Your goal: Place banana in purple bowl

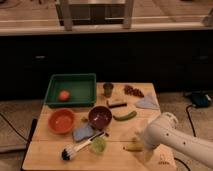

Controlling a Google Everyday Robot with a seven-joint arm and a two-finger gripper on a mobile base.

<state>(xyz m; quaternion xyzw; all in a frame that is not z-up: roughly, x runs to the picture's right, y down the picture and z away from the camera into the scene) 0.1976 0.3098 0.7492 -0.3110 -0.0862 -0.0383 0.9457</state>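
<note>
The banana [132, 146] is small and yellow and lies on the wooden table near its front edge; my arm covers its right end. The purple bowl [100, 116] stands upright and empty in the middle of the table, up and to the left of the banana. My white arm comes in from the lower right. The gripper [142, 149] is low over the table at the banana's right end, mostly hidden under the arm's wrist.
A green tray [71, 82] holding an orange fruit [63, 95] sits at the back left. An orange bowl [62, 120], a brush [82, 146], a green cucumber [125, 116], a small green cup [108, 89] and a grey cloth [148, 102] lie around the table [50, 157].
</note>
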